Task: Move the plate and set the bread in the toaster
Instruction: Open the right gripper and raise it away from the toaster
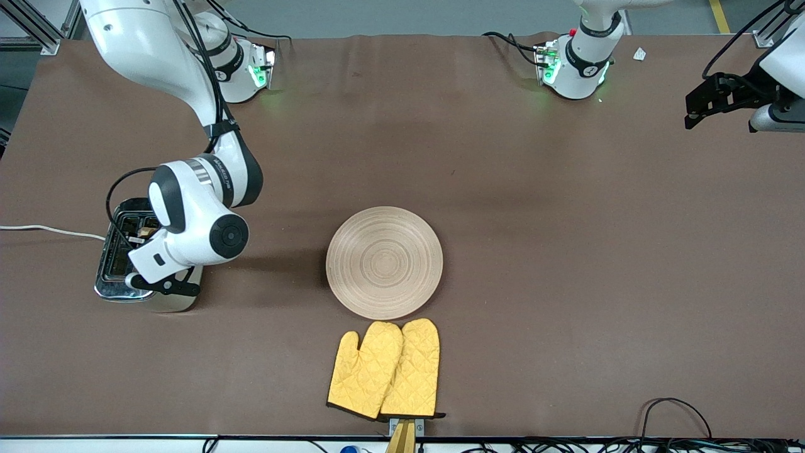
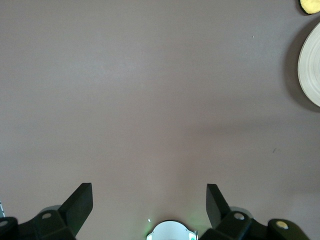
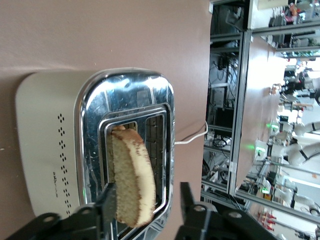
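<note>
The cream toaster [image 1: 112, 270] with a chrome top stands toward the right arm's end of the table. The bread [image 3: 131, 175] stands upright in one slot, most of it still above the chrome top [image 3: 125, 95]. My right gripper [image 3: 147, 192] is over the toaster with its fingers apart. One finger [image 3: 109, 197] is against the slice and the other stands clear of it. In the front view the right wrist hides most of this, and only a corner of the bread [image 1: 146, 233] shows. The light-wood plate [image 1: 384, 262] lies empty mid-table. My left gripper [image 2: 149, 200] is open and empty, waiting high over the left arm's end [image 1: 717, 100].
Two yellow oven mitts [image 1: 383, 368] lie side by side just nearer the camera than the plate. The toaster's white cord [image 1: 44, 229] runs off the table's edge. The plate's rim [image 2: 311, 70] and a mitt tip [image 2: 310, 5] show in the left wrist view.
</note>
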Available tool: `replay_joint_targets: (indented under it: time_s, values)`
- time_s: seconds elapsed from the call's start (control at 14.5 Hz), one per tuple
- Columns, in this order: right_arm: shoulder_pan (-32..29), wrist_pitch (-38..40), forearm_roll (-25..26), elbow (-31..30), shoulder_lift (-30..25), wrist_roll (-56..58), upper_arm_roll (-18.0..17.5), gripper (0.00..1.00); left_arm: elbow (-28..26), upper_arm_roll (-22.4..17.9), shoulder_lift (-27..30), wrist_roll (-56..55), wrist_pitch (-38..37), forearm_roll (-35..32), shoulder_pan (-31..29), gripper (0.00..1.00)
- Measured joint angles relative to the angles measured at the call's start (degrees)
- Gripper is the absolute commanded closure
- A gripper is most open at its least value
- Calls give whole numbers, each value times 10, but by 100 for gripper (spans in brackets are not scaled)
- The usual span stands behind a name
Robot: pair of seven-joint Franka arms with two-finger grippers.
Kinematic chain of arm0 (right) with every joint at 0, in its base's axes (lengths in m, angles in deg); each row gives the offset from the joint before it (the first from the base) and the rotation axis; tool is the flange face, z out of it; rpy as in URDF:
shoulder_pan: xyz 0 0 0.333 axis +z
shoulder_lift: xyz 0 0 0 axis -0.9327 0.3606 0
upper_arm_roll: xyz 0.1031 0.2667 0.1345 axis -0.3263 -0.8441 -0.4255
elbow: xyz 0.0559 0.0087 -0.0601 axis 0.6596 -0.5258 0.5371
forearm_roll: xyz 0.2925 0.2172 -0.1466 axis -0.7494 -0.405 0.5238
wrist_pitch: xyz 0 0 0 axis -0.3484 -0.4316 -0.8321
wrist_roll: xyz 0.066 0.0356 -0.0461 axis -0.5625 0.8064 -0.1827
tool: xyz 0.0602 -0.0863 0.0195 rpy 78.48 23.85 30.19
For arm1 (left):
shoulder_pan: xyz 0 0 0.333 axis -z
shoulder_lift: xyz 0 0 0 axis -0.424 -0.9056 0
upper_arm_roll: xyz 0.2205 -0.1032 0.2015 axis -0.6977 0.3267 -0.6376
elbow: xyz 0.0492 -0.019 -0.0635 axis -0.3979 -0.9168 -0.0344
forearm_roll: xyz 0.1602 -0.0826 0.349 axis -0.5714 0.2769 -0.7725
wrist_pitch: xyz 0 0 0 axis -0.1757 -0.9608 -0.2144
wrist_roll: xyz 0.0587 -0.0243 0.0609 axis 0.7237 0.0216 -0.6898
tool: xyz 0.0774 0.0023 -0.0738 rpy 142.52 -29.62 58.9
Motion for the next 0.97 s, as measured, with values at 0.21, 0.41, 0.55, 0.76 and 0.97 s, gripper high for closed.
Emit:
replay_joint_targets:
  time_s: [0.21,0.41,0.55,0.76,0.97]
  values:
    - [0,4,-64,24,-53,27,0,0,0,-1,0,0,12,0,-1,0]
    - [-8,12,-144,31,-106,31,4,0,1,-1,0,0,24,0,-2,0]
    - [-29,15,-193,31,-136,32,5,0,1,-3,0,0,25,0,-2,0]
    - [-61,18,-258,32,-176,42,6,0,2,-5,0,0,25,0,-3,0]
    - [-86,20,-299,32,-211,111,7,0,6,-5,0,0,25,0,-3,0]
